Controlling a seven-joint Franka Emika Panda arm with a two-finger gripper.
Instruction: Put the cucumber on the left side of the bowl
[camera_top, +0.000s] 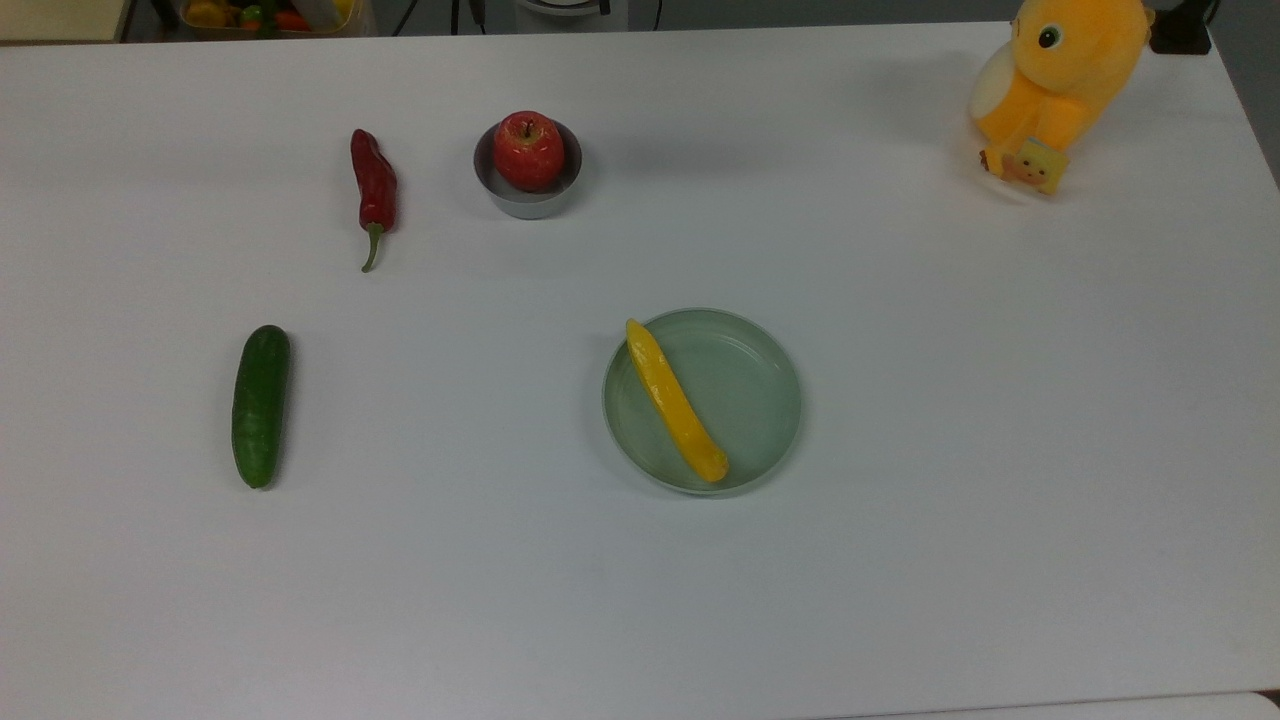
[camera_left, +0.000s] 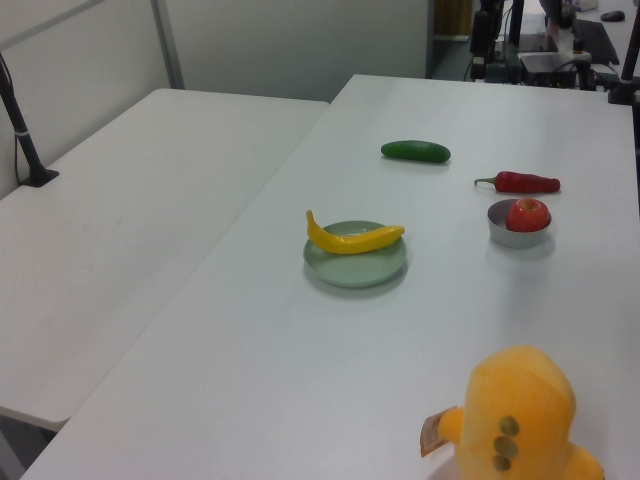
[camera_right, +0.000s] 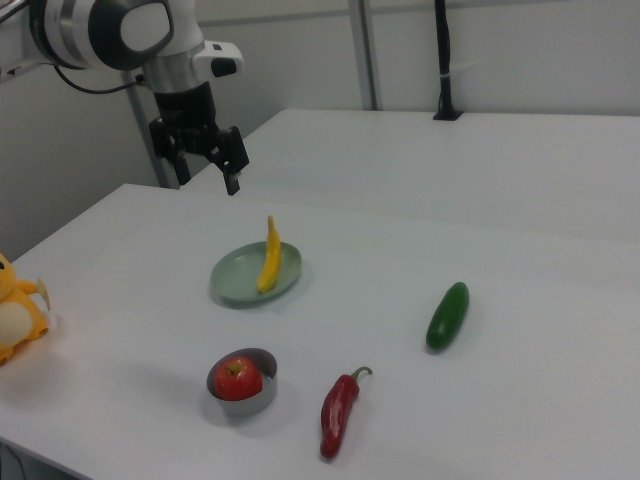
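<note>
White table (camera_top: 900, 450); hand (camera_right: 208, 165) open, empty, high. Cucumber (camera_top: 261, 405) at bowl's (camera_top: 528, 195) 8 o'clock, top view; round body may roll from pinch.

Item: our single arm, raised at the right view's upper left; gripper (camera_right: 208, 164) pointing downward, fingers (camera_right: 233, 160) parted, holding nothing.

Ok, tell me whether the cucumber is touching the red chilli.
Apart. The top view shows bare white table between the cucumber and the red chilli; the right view shows the same gap.
</note>
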